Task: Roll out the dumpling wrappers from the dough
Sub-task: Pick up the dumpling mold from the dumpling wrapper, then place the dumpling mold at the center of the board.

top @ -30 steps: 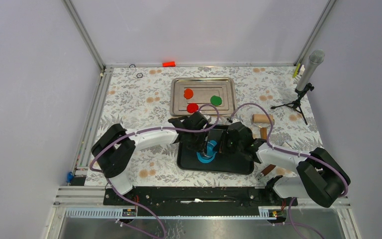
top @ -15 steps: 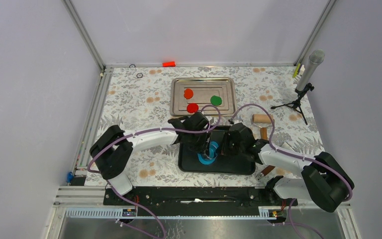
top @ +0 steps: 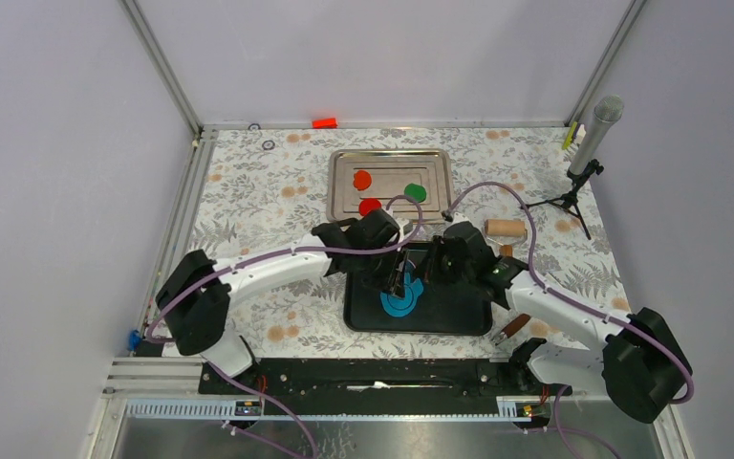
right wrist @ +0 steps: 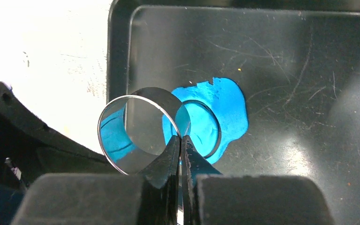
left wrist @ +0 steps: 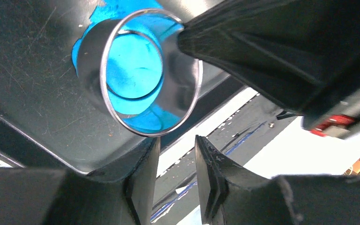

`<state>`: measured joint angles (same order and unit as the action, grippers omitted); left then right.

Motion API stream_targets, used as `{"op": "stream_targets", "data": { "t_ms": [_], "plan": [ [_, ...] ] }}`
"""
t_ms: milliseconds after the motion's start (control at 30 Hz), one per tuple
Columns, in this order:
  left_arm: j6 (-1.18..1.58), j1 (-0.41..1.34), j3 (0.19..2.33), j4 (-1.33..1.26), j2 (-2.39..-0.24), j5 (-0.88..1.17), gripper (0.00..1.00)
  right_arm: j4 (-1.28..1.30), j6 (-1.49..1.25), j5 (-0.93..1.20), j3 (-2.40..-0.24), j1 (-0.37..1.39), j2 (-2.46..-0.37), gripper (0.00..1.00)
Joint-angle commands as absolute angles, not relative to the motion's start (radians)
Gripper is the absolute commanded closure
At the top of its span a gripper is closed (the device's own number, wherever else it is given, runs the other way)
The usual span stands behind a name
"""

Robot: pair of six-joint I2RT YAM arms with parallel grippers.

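Dough (right wrist: 227, 101) beyond ring (right wrist: 143, 126) in right fingers (right wrist: 166, 159)

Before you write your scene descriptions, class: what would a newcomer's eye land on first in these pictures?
First, the bright blue dough on the black tray, a circle pressed into it. The right gripper pinches a shiny metal ring over it. Farther back on the table, a silver tray holds red and green discs.

My left arm (top: 268, 268) and right arm (top: 554, 306) reach inward, wrists nearly meeting. The left gripper (left wrist: 176, 145) has fingers slightly parted, gripping nothing; the right gripper (right wrist: 181, 140) pinches the wall of a metal ring (right wrist: 145, 126).
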<state>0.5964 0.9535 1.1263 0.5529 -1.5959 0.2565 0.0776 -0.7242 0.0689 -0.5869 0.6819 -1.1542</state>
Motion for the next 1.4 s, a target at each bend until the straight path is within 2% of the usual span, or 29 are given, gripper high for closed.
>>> {"op": "stream_targets", "data": {
  "t_ms": [0, 400, 633, 800, 867, 900, 1067, 1367],
  "plan": [
    [0.596, 0.953, 1.192, 0.566, -1.513, 0.245, 0.63, 0.099, -0.706, 0.05, -0.657, 0.688, -1.154, 1.0],
    [0.567, 0.937, 1.224, 0.643, -1.322, 0.218, 0.59, 0.098, -0.713, 0.06, -0.699, 0.689, -1.213, 1.0],
    [0.564, 0.901, 1.181, 0.687, -1.226, 0.195, 0.44, 0.076, -0.725, 0.095, -0.715, 0.688, -1.251, 1.0],
    [0.583, 0.757, 1.076, 0.711, -1.099, 0.173, 0.31, 0.03, -0.731, 0.131, -0.737, 0.689, -1.298, 1.0],
    [0.6, 0.67, 0.992, 0.667, -1.026, 0.235, 0.28, 0.018, -0.73, 0.163, -0.776, 0.692, -1.353, 1.0],
    [0.617, 0.627, 0.95, 0.65, -0.987, 0.254, 0.21, 0.015, -0.728, 0.173, -0.802, 0.697, -1.382, 1.0],
    [0.683, 0.492, 0.841, 0.661, -0.828, 0.245, 0.18, 0.01, -0.72, 0.191, -0.931, 0.742, -1.522, 1.0],
    [0.74, 0.457, 0.847, 0.812, -0.651, 0.111, 0.12, 0.01, -0.678, 0.174, -1.203, 0.801, -1.784, 1.0]
  ]
}}
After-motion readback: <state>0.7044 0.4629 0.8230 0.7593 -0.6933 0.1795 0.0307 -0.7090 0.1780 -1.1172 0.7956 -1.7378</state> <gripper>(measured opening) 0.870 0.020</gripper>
